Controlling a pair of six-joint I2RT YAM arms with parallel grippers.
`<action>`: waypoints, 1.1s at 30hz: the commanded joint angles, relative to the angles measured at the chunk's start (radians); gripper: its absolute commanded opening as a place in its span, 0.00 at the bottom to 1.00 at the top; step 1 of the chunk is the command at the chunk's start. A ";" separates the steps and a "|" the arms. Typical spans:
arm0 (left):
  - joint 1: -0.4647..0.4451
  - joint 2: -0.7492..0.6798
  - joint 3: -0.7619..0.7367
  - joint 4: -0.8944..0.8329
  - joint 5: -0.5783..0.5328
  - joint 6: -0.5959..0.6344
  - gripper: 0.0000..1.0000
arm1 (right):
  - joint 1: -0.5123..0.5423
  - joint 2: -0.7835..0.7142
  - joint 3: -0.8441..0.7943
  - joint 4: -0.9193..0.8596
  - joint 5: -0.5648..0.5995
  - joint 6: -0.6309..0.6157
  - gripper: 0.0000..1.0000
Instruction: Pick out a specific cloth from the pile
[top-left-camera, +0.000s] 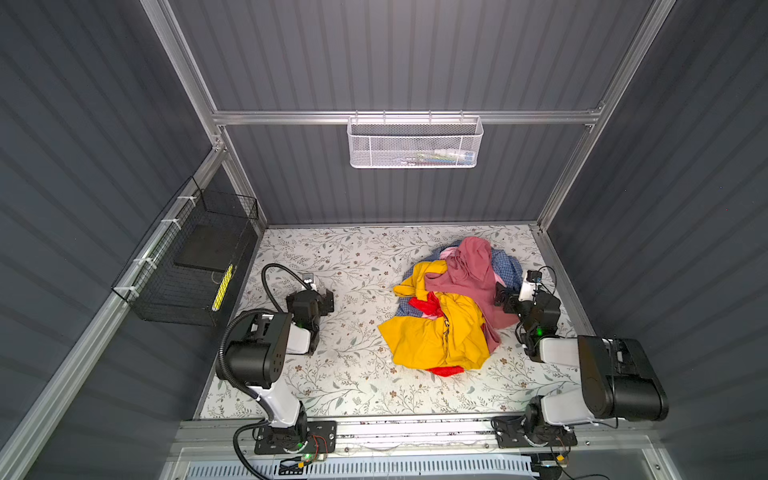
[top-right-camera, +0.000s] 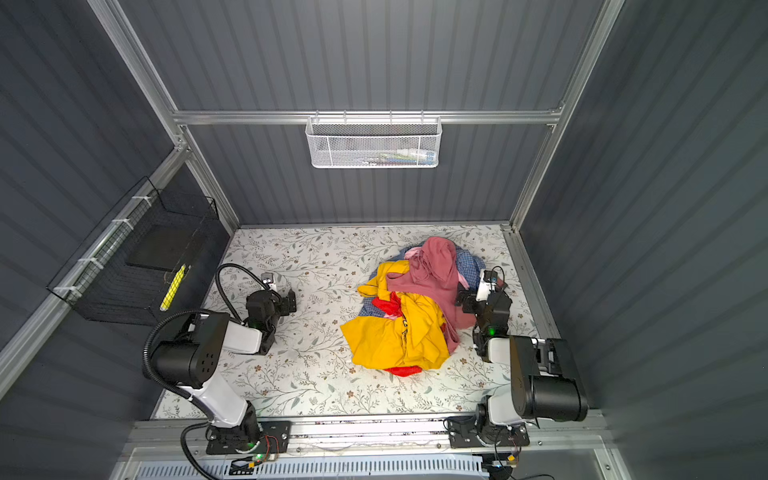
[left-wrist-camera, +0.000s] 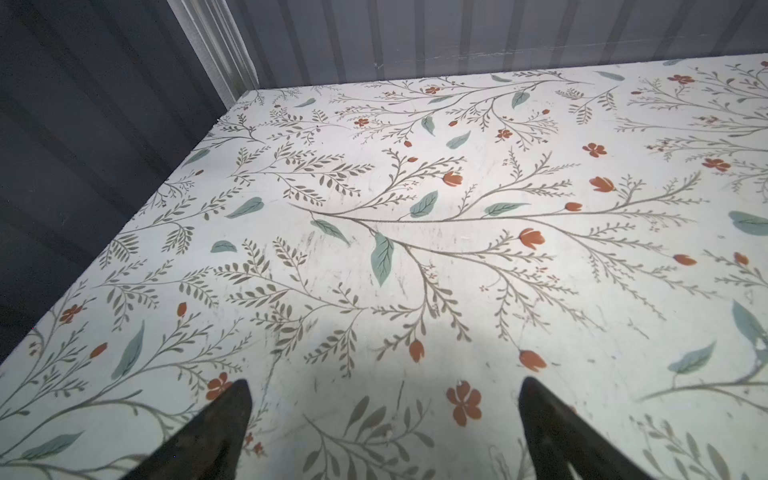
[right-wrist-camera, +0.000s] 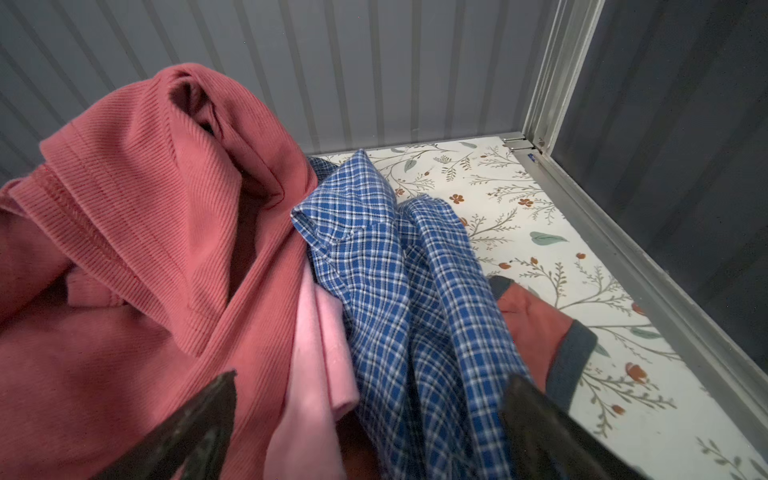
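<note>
Blue-checked cloth (right-wrist-camera: 407, 291), one; pile (top-left-camera: 449, 307), one; yellow garment (top-left-camera: 432, 336), one

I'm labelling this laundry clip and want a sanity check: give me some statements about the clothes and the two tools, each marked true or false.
1. The checked shirt lies partly under the rose garment. True.
2. The left tool grips the yellow garment. False: it is open over bare table, apart from the pile.
3. The right tool is open beside the checked shirt. True.
4. The yellow garment lies at the back of the pile. False: it lies at the front, nearest the arm bases.
5. A red cloth pokes out from under the yellow garment. True.
</note>
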 joint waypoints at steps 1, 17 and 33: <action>0.005 0.005 0.012 0.007 0.008 -0.009 1.00 | 0.004 -0.001 0.015 0.003 0.013 -0.005 0.99; 0.005 0.006 0.021 -0.003 0.011 -0.008 1.00 | -0.009 0.001 0.021 -0.006 0.026 0.017 0.99; 0.005 -0.109 0.114 -0.259 -0.066 -0.046 1.00 | -0.042 -0.079 0.014 -0.057 0.030 0.063 0.99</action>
